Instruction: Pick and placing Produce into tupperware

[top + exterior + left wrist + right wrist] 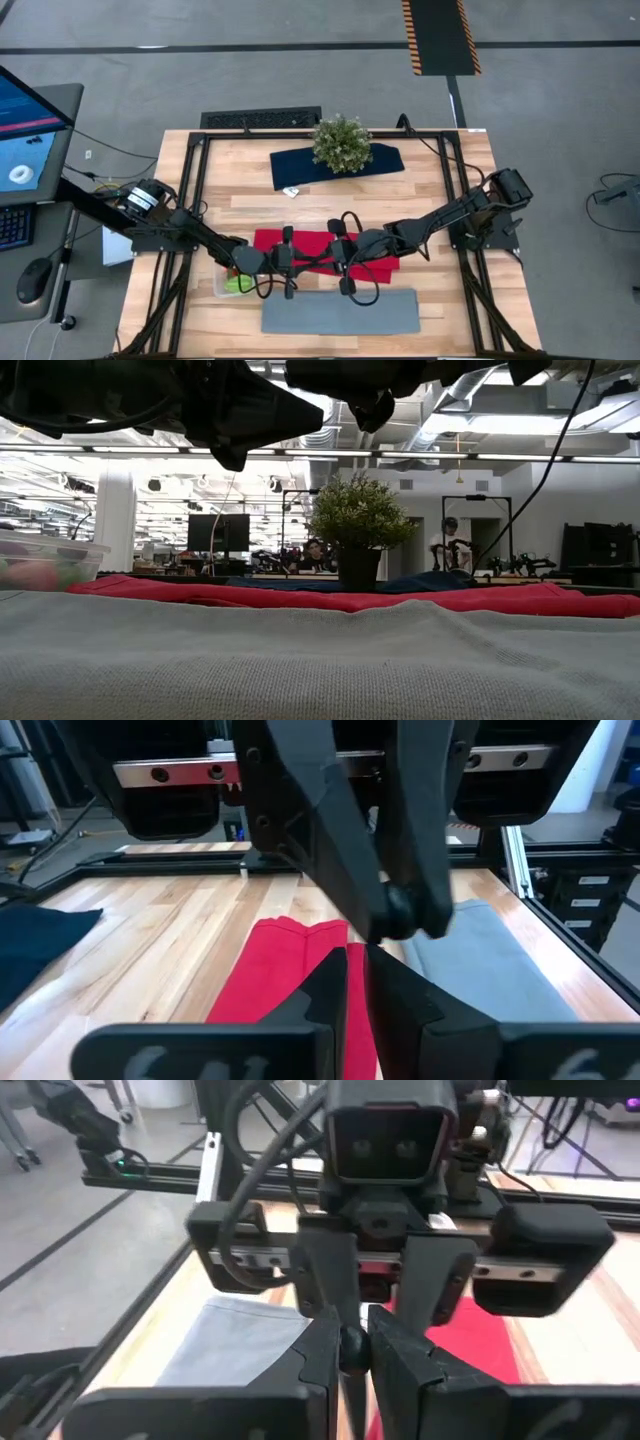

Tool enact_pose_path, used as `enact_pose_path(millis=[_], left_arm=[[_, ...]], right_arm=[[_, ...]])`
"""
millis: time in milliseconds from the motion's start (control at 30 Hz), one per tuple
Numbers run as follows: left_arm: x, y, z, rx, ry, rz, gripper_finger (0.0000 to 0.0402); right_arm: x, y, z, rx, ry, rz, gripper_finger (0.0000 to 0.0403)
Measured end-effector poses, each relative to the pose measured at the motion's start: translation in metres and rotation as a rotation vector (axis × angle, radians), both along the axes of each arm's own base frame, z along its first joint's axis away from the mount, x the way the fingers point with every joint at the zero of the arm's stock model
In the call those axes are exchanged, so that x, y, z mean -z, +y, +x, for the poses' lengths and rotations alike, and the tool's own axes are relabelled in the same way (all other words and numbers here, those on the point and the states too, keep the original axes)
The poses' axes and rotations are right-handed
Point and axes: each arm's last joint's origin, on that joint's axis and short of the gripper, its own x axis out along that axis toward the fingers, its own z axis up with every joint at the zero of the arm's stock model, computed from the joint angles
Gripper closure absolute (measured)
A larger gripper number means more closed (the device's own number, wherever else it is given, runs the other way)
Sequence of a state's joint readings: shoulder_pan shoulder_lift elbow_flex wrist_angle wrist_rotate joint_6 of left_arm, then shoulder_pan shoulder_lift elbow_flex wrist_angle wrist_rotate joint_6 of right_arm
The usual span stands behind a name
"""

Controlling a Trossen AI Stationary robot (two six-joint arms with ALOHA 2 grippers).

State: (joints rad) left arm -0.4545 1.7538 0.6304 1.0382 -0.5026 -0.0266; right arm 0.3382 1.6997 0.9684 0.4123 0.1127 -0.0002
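Both grippers meet tip to tip above a red cloth [375, 243] at the table's middle. My right gripper [350, 1335] is shut on a small dark round berry [400, 910]. My left gripper [357, 960] faces it from the table's left. Its fingers are shut to a thin slit, with their tips close under the berry. The clear tupperware [228, 285] rests on the table at the near left, beside the left arm. Green produce [238, 284] lies inside it. My right gripper pinches the dark berry [350, 1344] between its two fingertips, at their free ends. The fingers come from the table's right, slanting slightly down. The berry is lifted clear above the red cloth. My left gripper's fingertips [335, 975] are close to the berry; I cannot tell whether they touch it.
A grey mat [340, 312] lies along the near edge, in front of the red cloth. A bushy potted plant [341, 143] stands on a dark blue cloth [300, 165] at the far side. A black frame [195, 180] rims the table.
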Motion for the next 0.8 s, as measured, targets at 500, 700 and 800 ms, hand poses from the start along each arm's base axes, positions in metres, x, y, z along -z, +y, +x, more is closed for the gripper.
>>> enact_pose_path(millis=[500,700,800], left_arm=[[-0.0001,-0.0016,-0.0007,0.004,-0.001,-0.024,0.0301],[-0.0001,-0.0016,-0.0007,0.004,-0.001,-0.024,0.0295],[-0.0001,-0.0015,-0.0007,0.003,-0.001,-0.024,0.0294]], right_arm=[[0.0007,-0.0003,-0.0002,0.008,0.006,-0.005,0.0336],[0.0026,-0.0008,-0.0007,0.02,0.027,-0.009,0.0336],[0.0039,-0.0004,-0.0014,0.022,0.04,-0.006,0.0336]])
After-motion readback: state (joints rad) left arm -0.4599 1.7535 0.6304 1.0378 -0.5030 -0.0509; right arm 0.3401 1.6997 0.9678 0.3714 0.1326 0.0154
